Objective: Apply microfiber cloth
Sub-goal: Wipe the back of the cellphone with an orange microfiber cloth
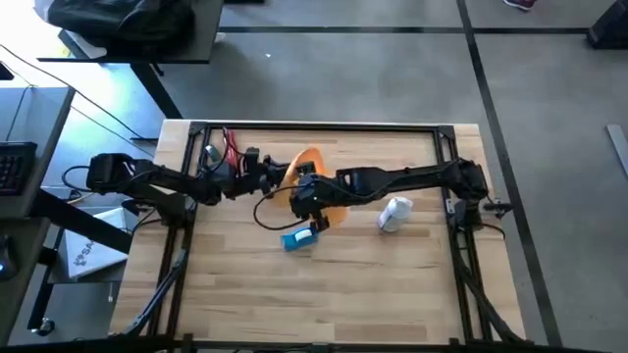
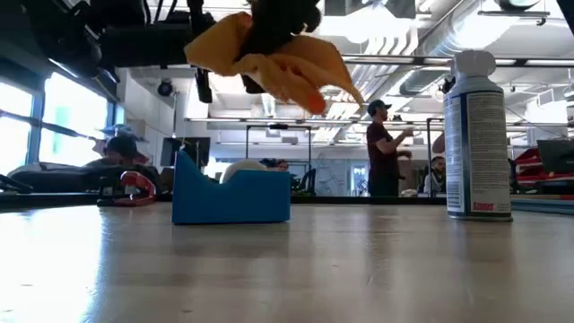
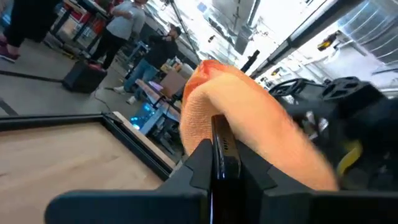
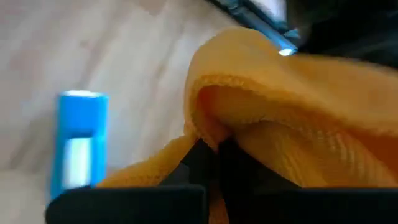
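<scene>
The orange microfiber cloth (image 1: 312, 159) is lifted above the middle of the table and shows high in the low view (image 2: 273, 56). My right gripper (image 1: 309, 201) reaches in from the table's right and is shut on the cloth (image 4: 298, 106). My left gripper (image 1: 278, 175) comes from the table's left and is shut on a thin black phone (image 3: 217, 127), seen edge-on. The cloth (image 3: 249, 118) drapes over the phone's far end, hiding most of it. My left gripper pinches the black phone between its two fingers, one on each flat face, at the end nearest the wrist (image 3: 222, 163). The phone is lifted clear of the table and its far end runs under the cloth. My right gripper pinches a bunched fold of the cloth (image 4: 214, 134) between its fingertips, several layers together. The cloth is lifted clear of the table and billows slack around the fingers, lying over the phone.
A blue block-shaped dispenser (image 1: 299, 238) stands on the table just in front of the grippers (image 2: 231, 196). A white spray can (image 1: 395, 214) stands upright to the right (image 2: 478, 135). Red-handled tools (image 1: 224, 147) lie at the far left. People stand in the room behind.
</scene>
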Controlling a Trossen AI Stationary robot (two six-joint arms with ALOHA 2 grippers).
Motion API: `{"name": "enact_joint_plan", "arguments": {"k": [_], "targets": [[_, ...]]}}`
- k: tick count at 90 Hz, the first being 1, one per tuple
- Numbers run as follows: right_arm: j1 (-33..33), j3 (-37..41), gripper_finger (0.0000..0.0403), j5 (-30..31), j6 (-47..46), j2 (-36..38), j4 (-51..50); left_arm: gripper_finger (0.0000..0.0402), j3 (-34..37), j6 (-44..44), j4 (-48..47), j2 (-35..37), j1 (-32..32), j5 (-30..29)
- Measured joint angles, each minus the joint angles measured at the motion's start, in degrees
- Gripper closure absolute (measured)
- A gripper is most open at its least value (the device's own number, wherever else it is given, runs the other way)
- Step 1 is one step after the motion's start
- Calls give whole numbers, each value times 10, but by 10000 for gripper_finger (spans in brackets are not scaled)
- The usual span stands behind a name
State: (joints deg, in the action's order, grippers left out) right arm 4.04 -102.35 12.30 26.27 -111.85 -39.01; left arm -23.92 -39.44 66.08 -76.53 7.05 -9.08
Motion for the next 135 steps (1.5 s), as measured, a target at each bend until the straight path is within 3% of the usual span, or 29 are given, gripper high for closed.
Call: {"name": "enact_joint_plan", "arguments": {"k": [23,45,81,88,110,135], "targets": [[17,0,403,-34,-34,0,-52,389,0,-2,4,0,0,0],[18,0,403,85,-18,0,-28,389,0,5,2,1,1,-10],[0,0,403,150,21,38,26,389,0,-1,2,0,1,-4],[-2,0,403,135,23,39,44,389,0,-8,4,1,0,0],[-5,0,403,10,23,11,28,389,0,-24,1,0,0,2],[17,0,403,-36,17,6,-11,389,0,-63,11,0,0,28]]}}
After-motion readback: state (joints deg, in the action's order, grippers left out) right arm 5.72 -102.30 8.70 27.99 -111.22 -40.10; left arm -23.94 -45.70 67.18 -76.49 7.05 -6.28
